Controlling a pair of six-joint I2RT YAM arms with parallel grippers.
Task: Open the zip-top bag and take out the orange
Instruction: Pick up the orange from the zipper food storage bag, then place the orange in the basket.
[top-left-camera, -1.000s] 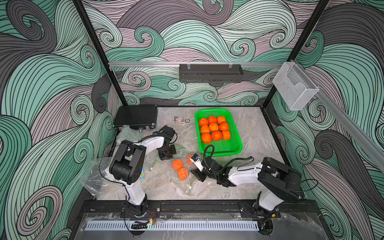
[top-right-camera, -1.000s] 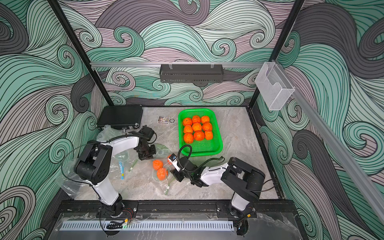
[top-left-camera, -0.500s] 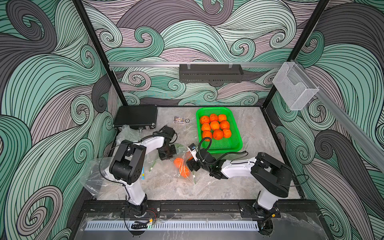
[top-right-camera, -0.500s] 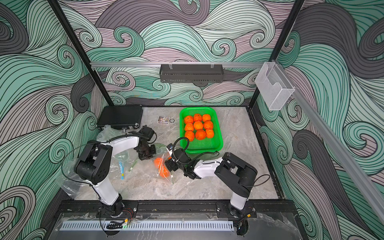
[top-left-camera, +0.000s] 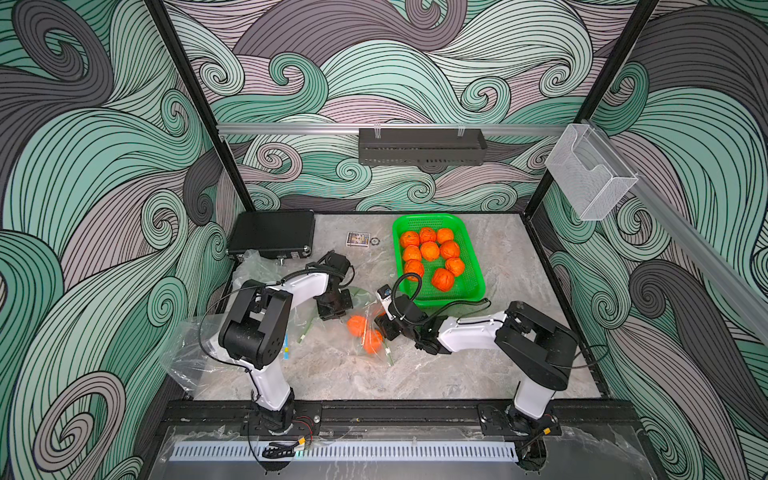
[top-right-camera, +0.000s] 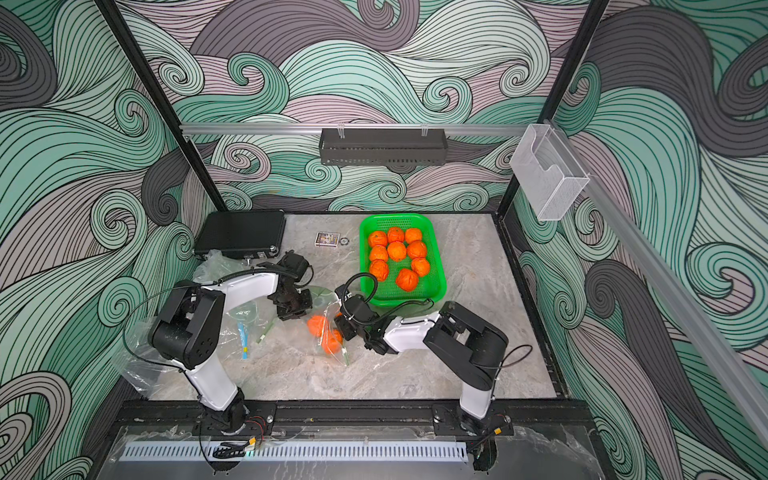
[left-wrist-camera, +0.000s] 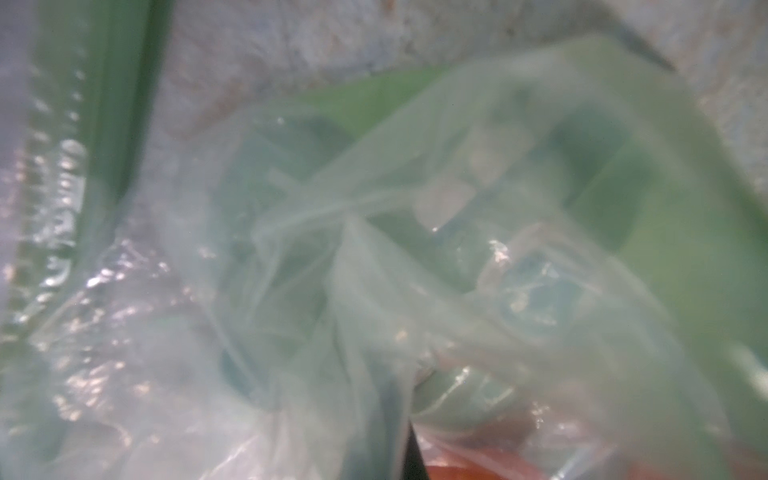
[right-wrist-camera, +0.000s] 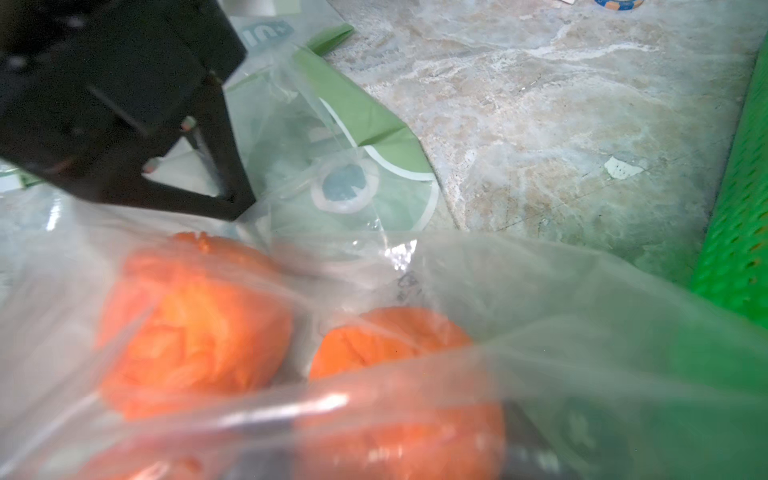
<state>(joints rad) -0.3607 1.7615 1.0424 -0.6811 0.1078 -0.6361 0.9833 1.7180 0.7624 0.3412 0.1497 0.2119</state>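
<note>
Zip-top bag (top-left-camera: 368, 305) film between tight-closed left fingers (right-wrist-camera: 224, 158); right fingers (top-left-camera: 386, 330) among its oranges (right-wrist-camera: 195, 328), gap unclear.

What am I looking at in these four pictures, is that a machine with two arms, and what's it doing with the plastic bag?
It is a robot with two small arms mounted at the near edge of a table. Each arm ends in a two-fingered gripper. Two pictures come from one camera head looking down, so they nearly match; the other two come from cameras on the wrists, very close up. On the table lie a clear zip-top bag with oranges inside, a green basket of more oranges, a black case, a small card box and spare crumpled bags. The left gripper is shut, apparently pinching the bag. The right gripper is at the bag beside the oranges; whether it holds one is unclear.
</note>
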